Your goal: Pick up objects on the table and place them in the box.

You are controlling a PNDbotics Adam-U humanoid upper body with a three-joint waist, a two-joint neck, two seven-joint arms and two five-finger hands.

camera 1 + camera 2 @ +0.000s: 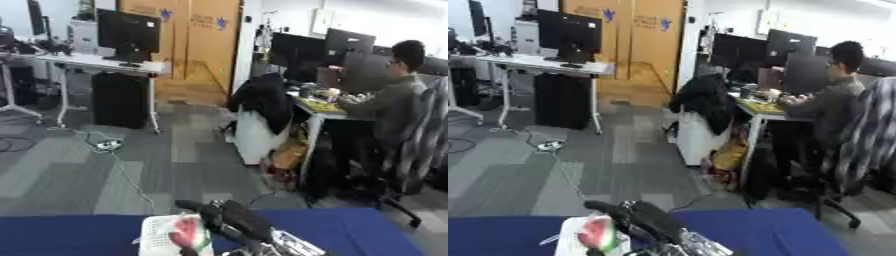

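Blue table [79, 232] low in view; right hand [229, 218] fingers clamped on red-green fruit [188, 233] over white box [157, 237]. Centre over box b4 letting go.

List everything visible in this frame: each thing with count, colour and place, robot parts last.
Table: one, blue top, across the bottom edge.
Box: one, white, on the table at bottom centre, partly cut off.
Red and green thing: one, at the box; too blurred to identify.
Floor cable: one, pale, trailing over the grey carpet at left.
Office desks with monitors: background, left and right.
Right hand: one, black with silver joints, reaching in from lower right beside the box; finger pose unclear.
Left hand: not in view.
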